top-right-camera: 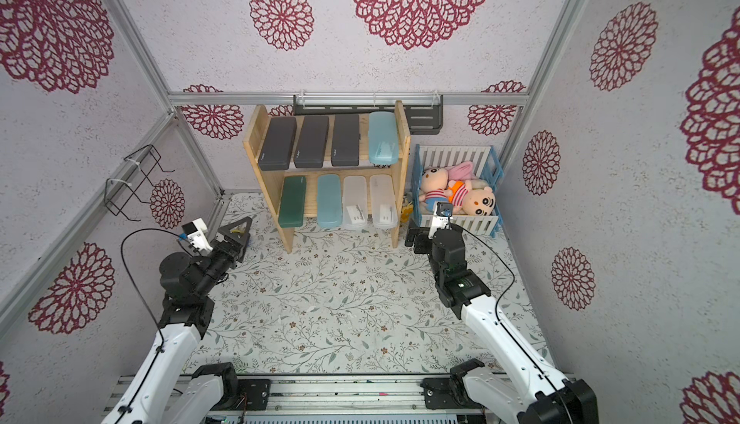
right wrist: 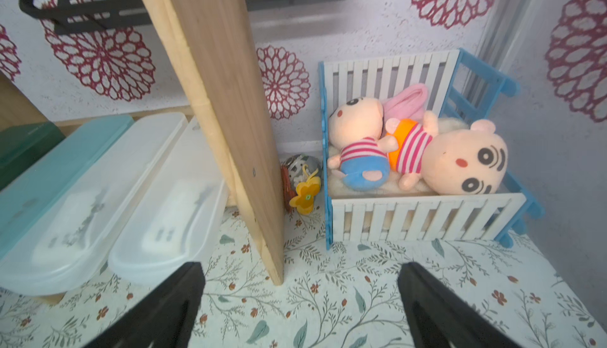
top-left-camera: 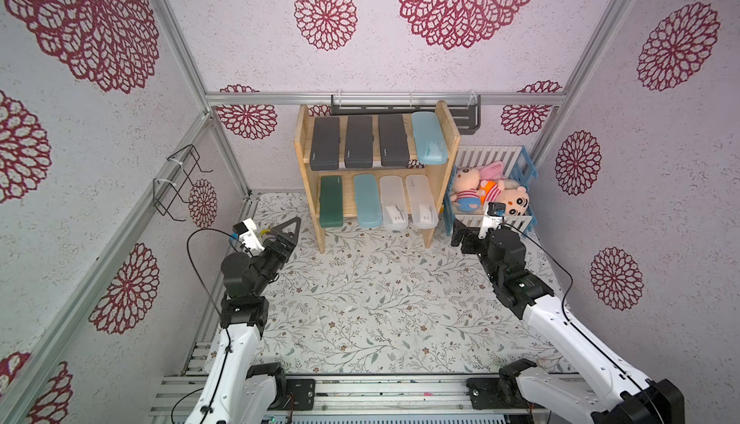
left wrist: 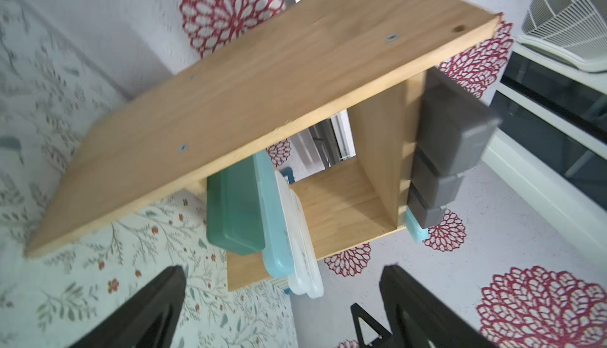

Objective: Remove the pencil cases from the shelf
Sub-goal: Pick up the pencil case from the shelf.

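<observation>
- left gripper: fingers spread wide with nothing between them. it is turned on edge, just off the outer side panel of the shelf and clear of the wood.
- right gripper: fingers also parted wide and empty, well above the table. the shelf's other side panel stands straight ahead between them, and the crate of plush dolls is ahead of the outer finger.
- all eight pencil cases lie on the shelf, none lifted.
- ahead of the left fingers, past the panel edge, the dark green case is nearest on the lower tier. the three dark grey cases and a light blue case sit on the upper tier, above both pairs of fingers.
- ahead of the right gripper's shelf-side finger lies the outermost frosted clear case. its rounded end juts past the front of the board.
- handling, as i judge it: these are stiff, thin-walled plastic shells, probably light, smooth and so likely to slip.
- the cases lie nearly side by side, so a finger has little room to go between them.
- the jutting front end looks the best place to take hold, with one finger on the lid and one under the base.
- the frosted ones show something pale inside that may shift, and too hard a squeeze might pop a lid.
</observation>
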